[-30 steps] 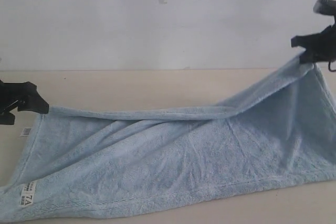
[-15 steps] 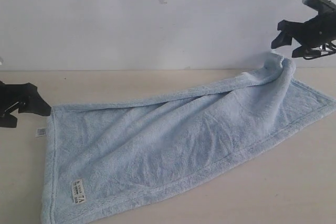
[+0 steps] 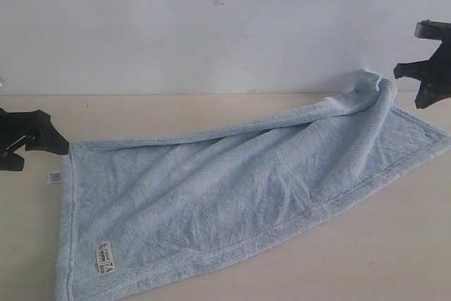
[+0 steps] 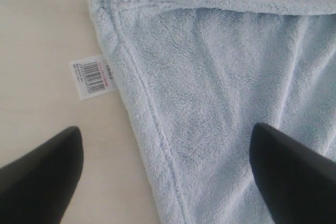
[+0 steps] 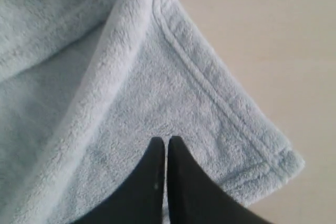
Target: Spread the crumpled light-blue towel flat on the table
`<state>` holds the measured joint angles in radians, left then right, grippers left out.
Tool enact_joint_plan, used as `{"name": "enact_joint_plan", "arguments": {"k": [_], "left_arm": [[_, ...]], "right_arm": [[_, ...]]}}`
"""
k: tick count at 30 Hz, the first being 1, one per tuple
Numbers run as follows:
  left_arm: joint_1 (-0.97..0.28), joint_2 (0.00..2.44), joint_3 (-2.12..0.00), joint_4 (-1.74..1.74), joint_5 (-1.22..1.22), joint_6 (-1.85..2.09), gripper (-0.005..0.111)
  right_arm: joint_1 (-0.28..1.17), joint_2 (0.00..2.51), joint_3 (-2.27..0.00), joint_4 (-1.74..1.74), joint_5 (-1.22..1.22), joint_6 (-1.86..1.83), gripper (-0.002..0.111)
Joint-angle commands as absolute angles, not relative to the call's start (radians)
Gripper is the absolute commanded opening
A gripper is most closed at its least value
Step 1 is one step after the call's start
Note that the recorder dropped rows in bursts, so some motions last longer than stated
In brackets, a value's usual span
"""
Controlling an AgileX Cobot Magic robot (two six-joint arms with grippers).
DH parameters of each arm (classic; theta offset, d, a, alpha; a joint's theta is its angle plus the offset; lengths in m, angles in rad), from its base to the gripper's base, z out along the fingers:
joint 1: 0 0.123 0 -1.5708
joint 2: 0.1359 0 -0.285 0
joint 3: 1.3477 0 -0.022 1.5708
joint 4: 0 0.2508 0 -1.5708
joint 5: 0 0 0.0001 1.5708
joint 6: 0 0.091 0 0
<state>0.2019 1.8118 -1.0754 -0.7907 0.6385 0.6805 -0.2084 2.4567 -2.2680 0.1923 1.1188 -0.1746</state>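
The light-blue towel (image 3: 232,181) lies mostly spread on the table (image 3: 394,244), with its far long edge folded over and a raised bunch at the far right corner (image 3: 373,84). A white label (image 3: 105,257) shows near its front left corner. My left gripper (image 3: 42,137) hovers open at the towel's left edge. In the left wrist view the left gripper (image 4: 165,132) straddles the hem of the towel (image 4: 220,77) without touching it. My right gripper (image 3: 417,86) hangs shut and empty to the right of the bunch. In the right wrist view the right gripper (image 5: 167,140) is above a corner of the towel (image 5: 131,93).
A small barcode tag (image 4: 93,76) lies on the table beside the towel's left hem, also seen as a tag (image 3: 53,177) in the exterior view. A white wall (image 3: 211,26) stands behind the table. Bare tabletop (image 5: 273,40) lies right of the towel.
My right gripper let go of the lifted towel corner, which dropped onto the table. The gripper then shut empty and drew back to the right. The left gripper stayed put.
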Motion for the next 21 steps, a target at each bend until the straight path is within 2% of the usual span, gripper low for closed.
{"name": "enact_joint_plan", "arguments": {"k": [1,13,21], "left_arm": [[0.197,1.815,-1.08,-0.804,0.637,0.683,0.08],[0.194,1.815,-1.08,-0.868,0.688,0.738,0.08],[0.124,1.815,-1.076,-0.867,0.688,0.761,0.08]], "right_arm": [[-0.211,2.441,-2.215,0.156,1.126,-0.186,0.0],[-0.211,2.453,-2.152,0.08,1.005,-0.213,0.0],[-0.211,2.495,-2.152,0.046,0.946,-0.215,0.0]]}}
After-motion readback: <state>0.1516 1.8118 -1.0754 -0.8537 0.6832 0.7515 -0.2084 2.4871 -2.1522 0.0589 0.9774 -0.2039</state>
